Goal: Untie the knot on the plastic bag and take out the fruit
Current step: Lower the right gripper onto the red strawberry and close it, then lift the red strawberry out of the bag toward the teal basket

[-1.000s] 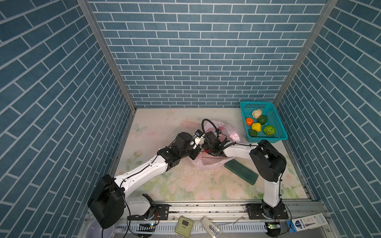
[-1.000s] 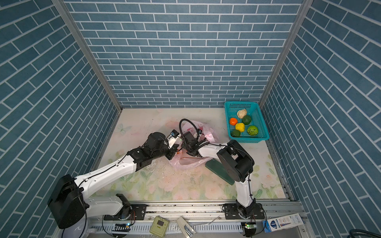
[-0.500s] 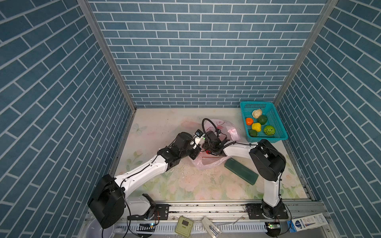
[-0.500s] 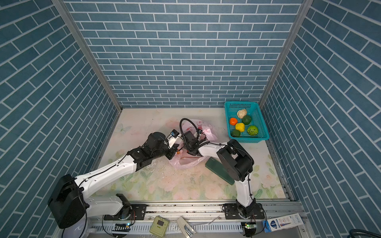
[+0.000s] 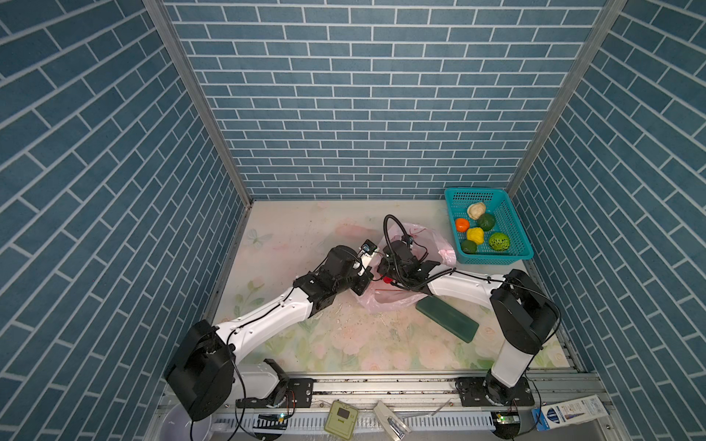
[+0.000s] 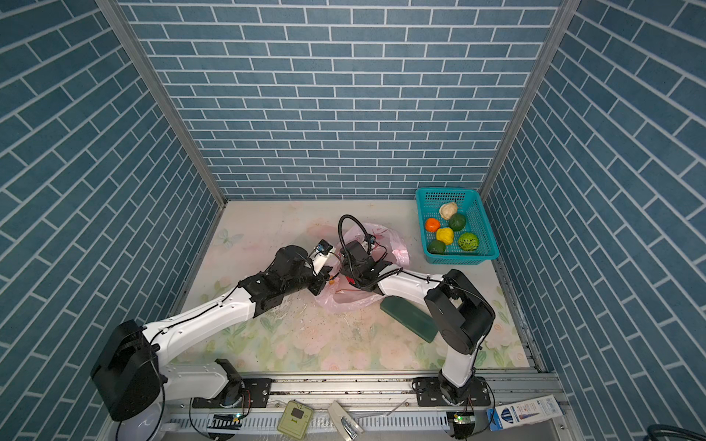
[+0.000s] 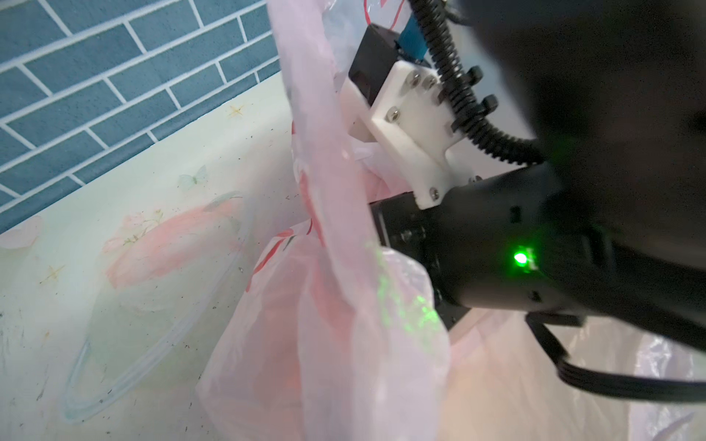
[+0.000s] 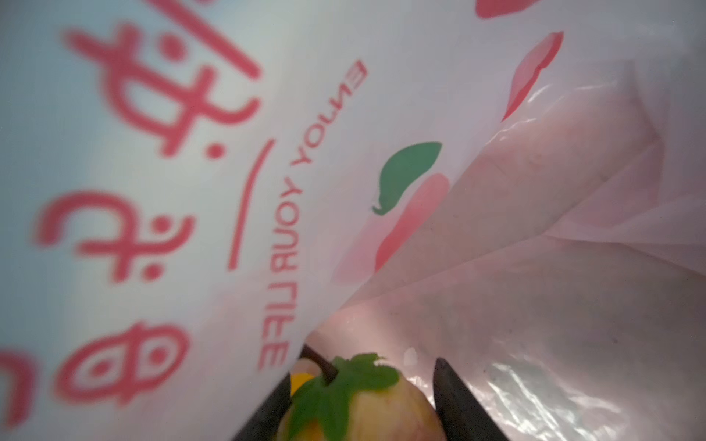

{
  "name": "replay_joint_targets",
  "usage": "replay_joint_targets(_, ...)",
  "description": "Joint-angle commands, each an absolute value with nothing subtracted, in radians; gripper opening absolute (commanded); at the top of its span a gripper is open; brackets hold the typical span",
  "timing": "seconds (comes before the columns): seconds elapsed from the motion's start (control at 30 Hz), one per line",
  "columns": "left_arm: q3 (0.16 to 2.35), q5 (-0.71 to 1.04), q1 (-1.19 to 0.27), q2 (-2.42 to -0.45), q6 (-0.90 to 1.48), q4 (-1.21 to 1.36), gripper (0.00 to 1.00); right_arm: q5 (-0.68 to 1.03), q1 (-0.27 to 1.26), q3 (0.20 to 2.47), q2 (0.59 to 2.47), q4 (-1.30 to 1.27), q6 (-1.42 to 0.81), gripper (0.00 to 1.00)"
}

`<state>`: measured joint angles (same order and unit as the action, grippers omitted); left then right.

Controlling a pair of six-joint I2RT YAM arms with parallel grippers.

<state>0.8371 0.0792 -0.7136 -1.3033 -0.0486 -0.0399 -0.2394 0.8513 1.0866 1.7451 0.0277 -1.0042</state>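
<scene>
The pale-pink plastic bag lies open mid-table in both top views; the knot is out of view. My right arm's wrist reaches into the bag's mouth. In the right wrist view my right gripper is shut on a peach-coloured fruit with a green leaf, one dark finger on each side, inside the printed bag. My left gripper is at the bag's left edge, shut on the plastic; pink film hides its jaws in the left wrist view.
A teal basket at the back right holds several fruits, among them yellow and bright green. A flat dark green block lies just in front of the bag, under the right arm. Brick walls enclose three sides.
The right wrist has shifted slightly inside the bag. The left arm has stayed in place with the bag's edge.
</scene>
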Motion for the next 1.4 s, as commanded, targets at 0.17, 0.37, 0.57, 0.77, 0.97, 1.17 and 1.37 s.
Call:
replay_joint_targets(0.17, 0.847, 0.055, -0.713, -1.317, -0.040, -0.029, 0.00, -0.310, 0.891, 1.054, 1.579, 0.143, -0.923, 0.49)
replay_joint_targets(0.37, 0.860, 0.040, -0.713, -1.321, -0.038, -0.032, 0.00, -0.309, 0.907, 1.066, 1.487, 0.230, -0.910, 0.49)
replay_joint_targets(0.57, 0.867, 0.040, -0.713, -1.329, -0.038, -0.029, 0.00, -0.283, 0.910, 1.118, 1.410, 0.319, -0.890, 0.49)
replay_joint_targets(0.77, 0.870, 0.037, -0.713, -1.333, -0.038, -0.029, 0.00, -0.258, 0.908, 1.238, 1.367, 0.417, -0.856, 0.49)
replay_joint_targets(0.97, 0.867, 0.037, -0.713, -1.335, -0.043, -0.028, 0.00, -0.230, 0.863, 1.342, 1.356, 0.449, -0.846, 0.49)
replay_joint_targets(1.17, 0.868, 0.050, -0.713, -1.335, -0.043, -0.029, 0.00, -0.150, 0.731, 1.446, 1.364, 0.448, -0.812, 0.49)
replay_joint_targets(1.37, 0.865, 0.058, -0.713, -1.332, -0.041, -0.031, 0.00, -0.067, 0.538, 1.479, 1.358, 0.440, -0.789, 0.49)
